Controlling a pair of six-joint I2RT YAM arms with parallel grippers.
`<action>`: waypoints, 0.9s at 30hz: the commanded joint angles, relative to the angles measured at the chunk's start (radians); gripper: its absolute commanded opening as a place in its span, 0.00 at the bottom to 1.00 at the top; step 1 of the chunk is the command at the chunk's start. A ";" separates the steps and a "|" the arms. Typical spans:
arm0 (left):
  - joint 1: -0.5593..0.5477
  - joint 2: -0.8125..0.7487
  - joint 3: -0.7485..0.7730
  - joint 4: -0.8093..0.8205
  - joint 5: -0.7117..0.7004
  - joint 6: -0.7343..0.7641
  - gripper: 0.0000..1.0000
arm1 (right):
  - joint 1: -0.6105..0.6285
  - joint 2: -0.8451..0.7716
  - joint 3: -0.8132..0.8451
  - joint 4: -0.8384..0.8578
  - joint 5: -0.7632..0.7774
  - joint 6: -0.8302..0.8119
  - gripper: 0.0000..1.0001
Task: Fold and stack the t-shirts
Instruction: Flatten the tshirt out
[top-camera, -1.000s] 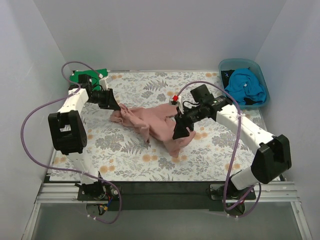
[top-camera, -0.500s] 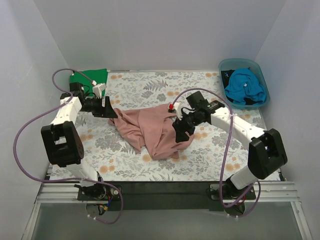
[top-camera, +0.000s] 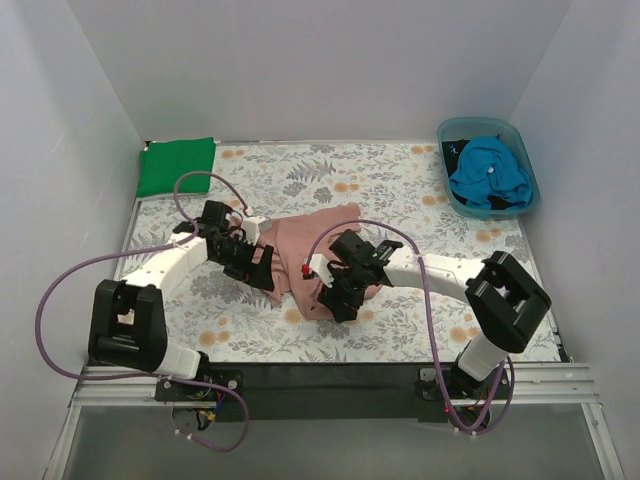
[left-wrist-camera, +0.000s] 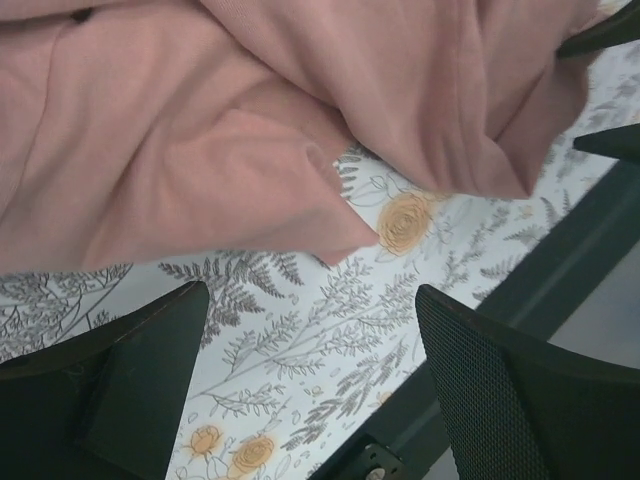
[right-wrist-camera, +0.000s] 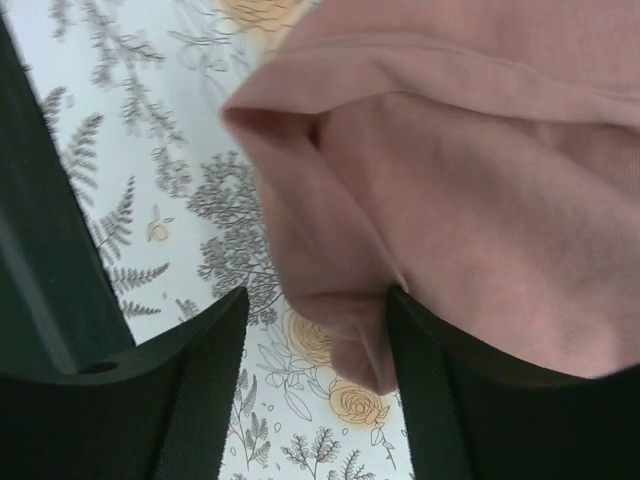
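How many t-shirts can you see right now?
3: a pink t-shirt mid-table between the grippers, a green t-shirt folded at the far-left corner, a blue t-shirt in the tub; more may lie beneath it.

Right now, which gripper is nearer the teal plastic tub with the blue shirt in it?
Right. The right gripper is at the near-centre of the table on the dusty pink cotton t-shirt; the left gripper sits further left, so farther from the teal plastic tub at the far-right corner.

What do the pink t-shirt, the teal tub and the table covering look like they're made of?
Pink t-shirt: soft matte knit cloth, probably cotton jersey; it drapes in loose rounded folds. Teal tub: rigid, slightly translucent plastic with a smooth moulded rim. Table covering: a flat printed floral sheet, smooth and unwrinkled; whether fabric or vinyl is unclear.
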 joint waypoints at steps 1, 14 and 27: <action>-0.084 0.044 -0.006 0.112 -0.171 -0.081 0.84 | -0.001 0.015 -0.009 0.080 0.115 0.019 0.62; -0.081 0.165 0.213 0.048 -0.474 0.025 0.00 | -0.320 -0.184 0.089 -0.051 0.065 -0.046 0.01; 0.114 -0.372 0.242 -0.614 -0.368 0.932 0.00 | -0.492 -0.398 0.143 -0.411 0.046 -0.292 0.01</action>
